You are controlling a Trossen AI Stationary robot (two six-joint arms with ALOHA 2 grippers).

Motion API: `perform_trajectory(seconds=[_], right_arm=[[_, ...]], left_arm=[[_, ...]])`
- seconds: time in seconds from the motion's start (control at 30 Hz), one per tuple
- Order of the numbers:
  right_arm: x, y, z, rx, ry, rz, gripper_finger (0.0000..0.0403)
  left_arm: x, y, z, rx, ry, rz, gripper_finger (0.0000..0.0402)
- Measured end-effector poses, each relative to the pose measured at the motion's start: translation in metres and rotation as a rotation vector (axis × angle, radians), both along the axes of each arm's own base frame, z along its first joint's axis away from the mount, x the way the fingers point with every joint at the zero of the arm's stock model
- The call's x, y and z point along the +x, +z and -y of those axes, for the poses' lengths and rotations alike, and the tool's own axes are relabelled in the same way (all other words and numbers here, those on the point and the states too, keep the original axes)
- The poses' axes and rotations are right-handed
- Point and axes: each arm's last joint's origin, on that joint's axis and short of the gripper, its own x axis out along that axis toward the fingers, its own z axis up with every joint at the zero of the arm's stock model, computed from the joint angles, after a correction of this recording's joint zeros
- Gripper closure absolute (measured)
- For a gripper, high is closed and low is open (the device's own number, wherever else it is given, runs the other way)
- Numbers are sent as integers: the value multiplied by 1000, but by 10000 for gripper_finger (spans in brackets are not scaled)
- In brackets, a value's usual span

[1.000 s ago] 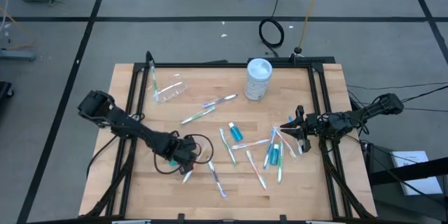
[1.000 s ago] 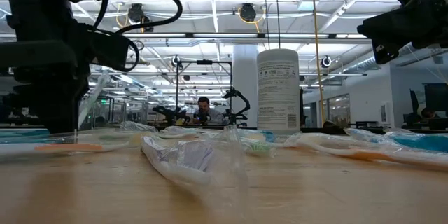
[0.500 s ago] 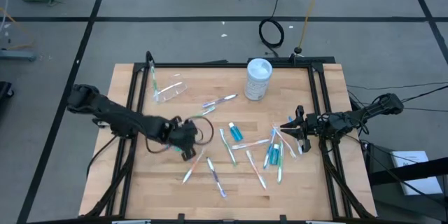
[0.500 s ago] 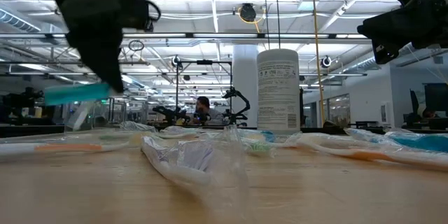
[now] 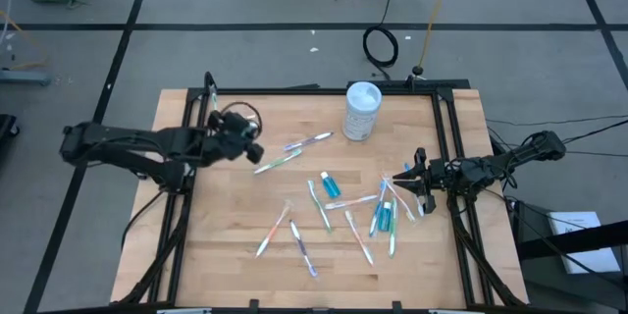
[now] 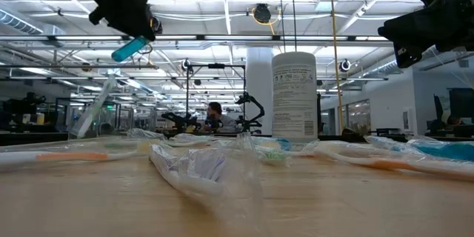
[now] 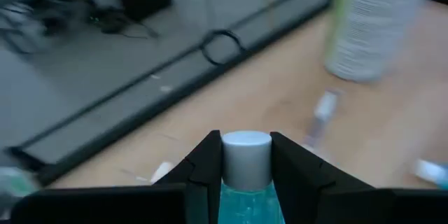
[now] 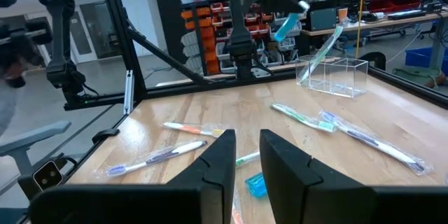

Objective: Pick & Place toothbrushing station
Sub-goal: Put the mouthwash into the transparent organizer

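My left gripper hangs above the table's far left part, shut on a small blue toothpaste tube. It is close over the clear plastic cup, in which one toothbrush leans. Several toothbrushes lie flat across the table's middle and right. Two more blue tubes lie among them. My right gripper waits well above the table at the right edge, open by a narrow gap, with nothing between its fingers. My left gripper pinches the tube's white cap between its two fingers. The tube lies along the fingers, and its blue body sticks out past their tips. It is lifted clear of the table and slants downward.
A tall white cylindrical container stands at the far edge, right of the middle. Black frame rails run along the table's left and right sides. Bare wood shows along the near edge and at the near left.
My left gripper has risen from the near left part of the table with the tube. It has swung toward the far edge, over to the clear cup, and its wrist has turned. The tube is lifted clear. A toothbrush that lay beneath the gripper now shows.
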Motion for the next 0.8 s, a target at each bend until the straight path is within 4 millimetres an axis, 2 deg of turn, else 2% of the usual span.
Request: perform_trajectory(seconds=[0.1,0.23,0.4,0.53,0.8], right_arm=[[0,0,0,0,0,0,344],[0,0,0,0,0,0,344],[0,0,0,0,0,0,344],[0,0,0,-1,0,0,344],[0,0,0,-27,0,0,344]], left_arm=[[-5,-6,-15,74,139,-7,310],[-9,-27,-31,161,292,17,307],[-11,-57,-49,231,371,112,306],[-21,-79,-61,274,434,176,305],[-47,-116,-69,309,506,207,305]])
